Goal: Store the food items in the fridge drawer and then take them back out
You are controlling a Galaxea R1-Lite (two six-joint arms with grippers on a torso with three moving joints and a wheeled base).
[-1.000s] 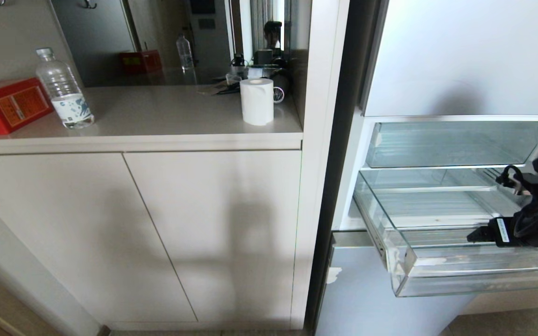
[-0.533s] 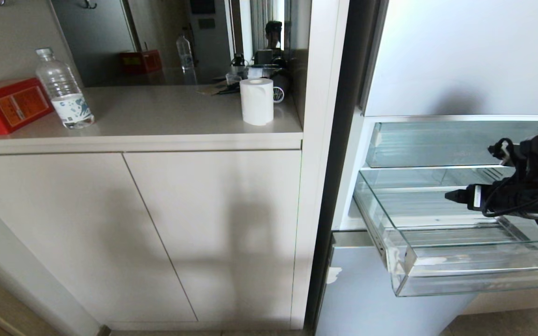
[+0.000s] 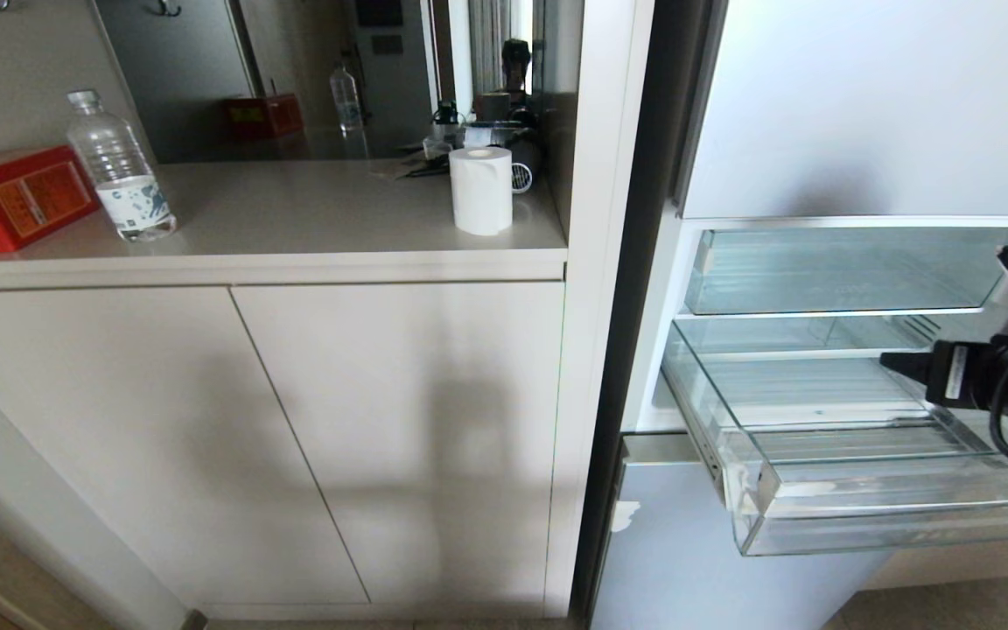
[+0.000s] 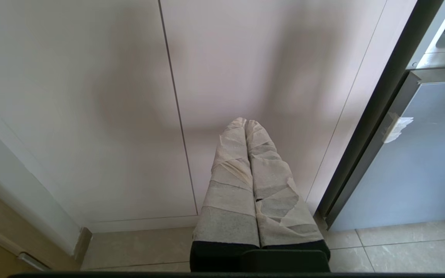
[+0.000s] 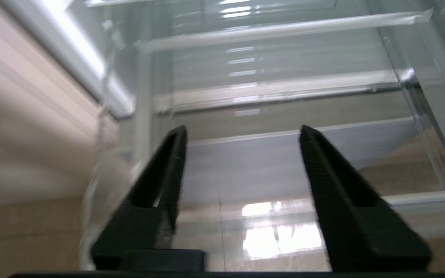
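Since a second ago the right gripper point(image 3: 893, 360) has risen from low over the drawer's front part to hang higher, above the drawer's right side, and since half a second ago it has drawn back toward the right edge of the head view. The drawer point(image 3: 819, 503) itself has not shifted; it stands pulled out from the fridge, its long axis running left to right across the opening, and white tape scraps sit at its front left corner.

In the right wrist view the two black fingers point(image 5: 164, 162) stand apart with nothing between them, and only the drawer's clear walls and ribbed floor point(image 5: 284, 96) show beyond them. No fruit appears in any view, neither in the drawer nor in a gripper, so where the food lies cannot be told; likely it is off past the right edge, on the side the right arm is nearer.

The left gripper point(image 4: 245, 123), its taped fingers pressed together, is parked pointing nearly level at the cupboard doors, well apart from the drawer.

The drawer lies below and ahead of the right gripper.
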